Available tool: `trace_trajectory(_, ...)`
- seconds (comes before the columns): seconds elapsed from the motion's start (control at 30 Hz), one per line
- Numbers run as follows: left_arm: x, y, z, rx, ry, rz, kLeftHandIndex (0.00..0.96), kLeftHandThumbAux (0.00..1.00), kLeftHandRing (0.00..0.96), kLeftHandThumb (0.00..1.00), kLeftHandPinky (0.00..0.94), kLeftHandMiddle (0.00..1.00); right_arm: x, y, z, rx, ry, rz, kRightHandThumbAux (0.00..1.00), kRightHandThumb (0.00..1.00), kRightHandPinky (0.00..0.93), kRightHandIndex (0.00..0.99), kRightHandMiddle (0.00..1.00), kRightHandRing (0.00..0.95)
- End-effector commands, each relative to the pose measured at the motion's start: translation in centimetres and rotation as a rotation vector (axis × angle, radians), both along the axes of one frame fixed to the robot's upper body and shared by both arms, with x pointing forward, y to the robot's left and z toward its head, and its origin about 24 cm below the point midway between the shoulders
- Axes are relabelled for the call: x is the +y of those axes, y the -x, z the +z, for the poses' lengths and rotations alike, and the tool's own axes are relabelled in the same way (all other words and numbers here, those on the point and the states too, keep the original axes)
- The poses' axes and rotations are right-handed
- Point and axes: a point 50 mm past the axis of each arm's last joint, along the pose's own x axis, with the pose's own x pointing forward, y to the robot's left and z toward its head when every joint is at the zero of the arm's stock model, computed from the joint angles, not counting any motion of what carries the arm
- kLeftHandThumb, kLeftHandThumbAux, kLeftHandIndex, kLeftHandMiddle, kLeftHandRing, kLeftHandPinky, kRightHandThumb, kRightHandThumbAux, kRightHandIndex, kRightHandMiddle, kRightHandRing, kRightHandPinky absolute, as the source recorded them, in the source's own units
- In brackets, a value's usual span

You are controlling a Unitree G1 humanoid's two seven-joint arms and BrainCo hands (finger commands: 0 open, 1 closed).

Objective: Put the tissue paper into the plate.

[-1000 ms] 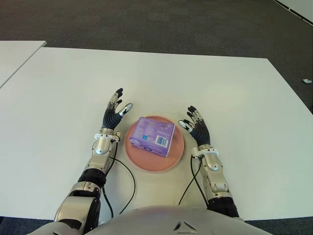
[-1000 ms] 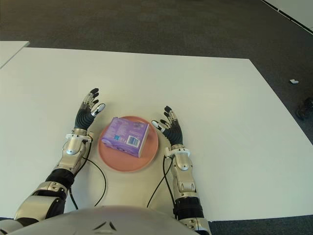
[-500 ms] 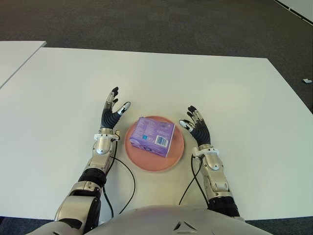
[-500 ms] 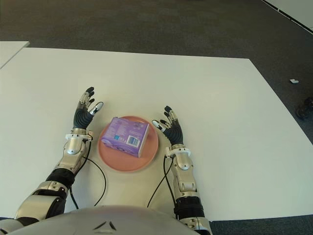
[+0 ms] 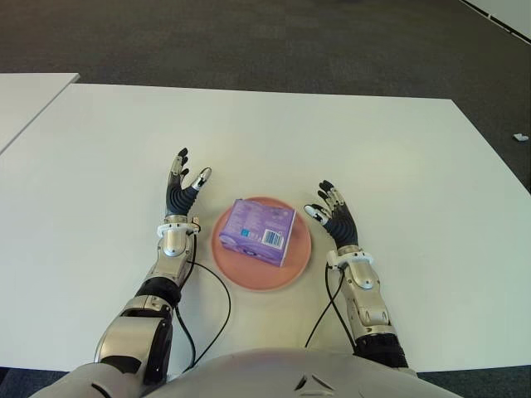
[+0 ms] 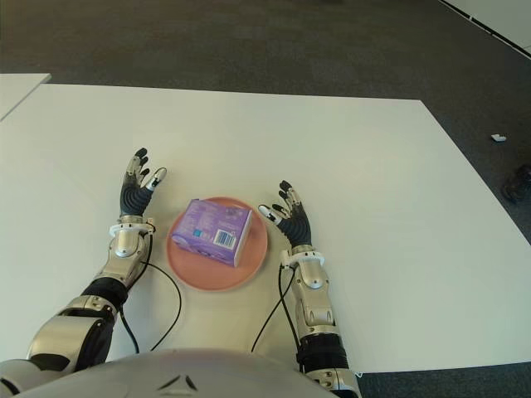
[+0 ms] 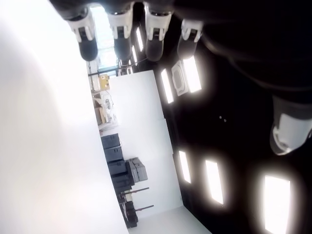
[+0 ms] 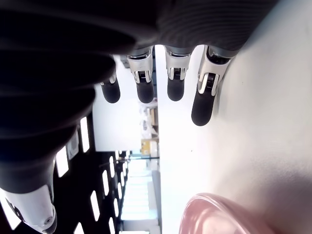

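Observation:
A purple tissue pack (image 5: 260,230) with a barcode label lies in the pink plate (image 5: 236,271) near the table's front edge. My left hand (image 5: 182,184) is just left of the plate, fingers spread and pointing away from me, holding nothing. On the plate's right side my right hand (image 5: 332,215) is also spread and empty. The right wrist view shows the plate's pink rim (image 8: 219,214) beside its straight fingers (image 8: 203,100). Neither hand touches the pack.
The white table (image 5: 332,141) stretches far ahead and to both sides. Black cables (image 5: 217,319) run from my wrists over the table's front edge. Another white table (image 5: 25,91) stands at the far left, with dark carpet beyond.
My left hand has drawn away from the plate toward the left and turned more upright. The right hand, the plate and the pack have stayed where they were.

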Motion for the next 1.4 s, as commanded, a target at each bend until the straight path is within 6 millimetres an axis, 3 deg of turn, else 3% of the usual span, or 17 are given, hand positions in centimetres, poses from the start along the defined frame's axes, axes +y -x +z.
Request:
trace_trajectory(0.03, 0.4, 3.7, -4.0, 0.173, 0.007, 0.019, 0.000, 0.473, 0.000, 0.000, 0.000, 0.000, -0.6, 1.4, -2.2, 0.135, 0.000, -0.023, 0.672, 0.025, 0.026, 0.000, 0.009, 0.003)
trace_trajectory(0.63, 0.7, 5.0, -5.3, 0.297, 0.062, -0.102, 0.000, 0.466, 0.000, 0.000, 0.000, 0.000, -0.6, 1.4, -2.0, 0.132, -0.006, -0.031, 0.676, 0.023, 0.063, 0.000, 0.008, 0.015)
trace_trajectory(0.83, 0.8, 5.5, -6.3, 0.412, 0.103, -0.128, 0.000, 0.453, 0.000, 0.000, 0.000, 0.000, -0.6, 1.4, -2.0, 0.133, -0.011, -0.033, 0.672, 0.027, 0.050, 0.000, 0.001, 0.010)
trace_trajectory(1.4, 0.7, 7.1, -6.1, 0.512, 0.093, -0.190, 0.000, 0.437, 0.000, 0.000, 0.000, 0.000, -0.6, 1.2, -2.2, 0.131, -0.023, -0.046, 0.681, 0.040, 0.051, 0.000, 0.000, 0.005)
